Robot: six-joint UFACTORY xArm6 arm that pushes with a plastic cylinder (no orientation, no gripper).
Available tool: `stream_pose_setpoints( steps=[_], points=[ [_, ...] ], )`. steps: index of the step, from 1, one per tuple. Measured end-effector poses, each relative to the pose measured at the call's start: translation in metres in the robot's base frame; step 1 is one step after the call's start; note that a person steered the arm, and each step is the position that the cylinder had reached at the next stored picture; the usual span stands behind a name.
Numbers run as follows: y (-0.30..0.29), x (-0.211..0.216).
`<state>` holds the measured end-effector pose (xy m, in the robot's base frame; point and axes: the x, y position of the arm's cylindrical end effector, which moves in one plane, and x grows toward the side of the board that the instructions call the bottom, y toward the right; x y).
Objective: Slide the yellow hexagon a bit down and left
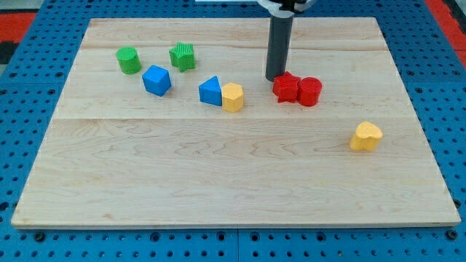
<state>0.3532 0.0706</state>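
The yellow hexagon [232, 96] lies near the board's middle, touching a blue block [210, 91] on its left. My tip [276, 78] comes down from the view's top and rests just up and left of a red star block [287, 87], which touches a red cylinder [309, 92]. The tip is to the right of the yellow hexagon, apart from it by roughly one block's width.
A blue block [156, 80], a green cylinder [129, 60] and a green star block [183, 56] lie at the upper left. A yellow heart block [365, 136] lies at the right. The wooden board [233, 182] sits on a blue perforated base.
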Motion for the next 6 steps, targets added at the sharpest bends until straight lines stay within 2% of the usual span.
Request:
stream_pose_setpoints(
  steps=[2, 4, 5, 6],
  points=[
    [0.032, 0.012],
    [-0.049, 0.013],
    [-0.078, 0.039],
    [-0.078, 0.078]
  ],
)
